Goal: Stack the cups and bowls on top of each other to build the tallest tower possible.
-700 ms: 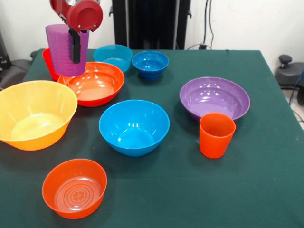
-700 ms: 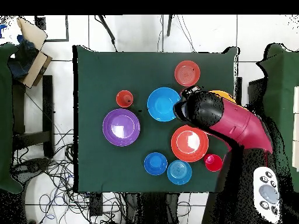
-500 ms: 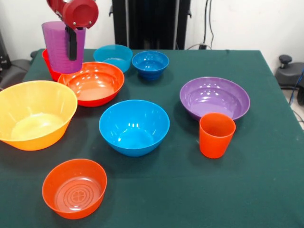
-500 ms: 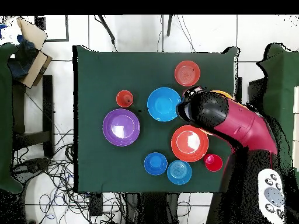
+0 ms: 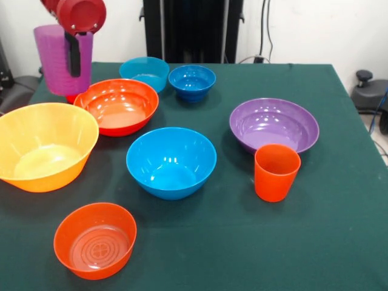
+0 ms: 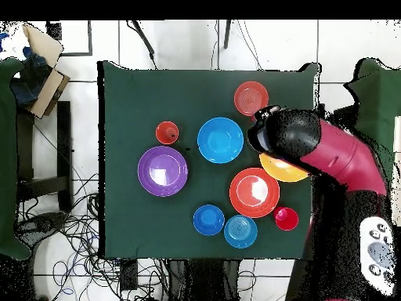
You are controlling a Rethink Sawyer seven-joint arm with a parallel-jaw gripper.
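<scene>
A red robot arm's gripper [image 5: 73, 51] is clamped on the wall of a purple cup [image 5: 60, 60], one dark finger [image 5: 74, 54] pressed down its outer face, and holds it upright in the air. The landmark is the large orange-red bowl [image 5: 118, 106] on a green table [image 5: 315, 230]. The purple cup hangs at that bowl's upper left; the large yellow-orange bowl [image 5: 45, 145] sits lower left of it, the medium blue bowl [image 5: 171, 162] lower right, the small teal bowl [image 5: 144, 73] just behind it. Nothing is stacked
</scene>
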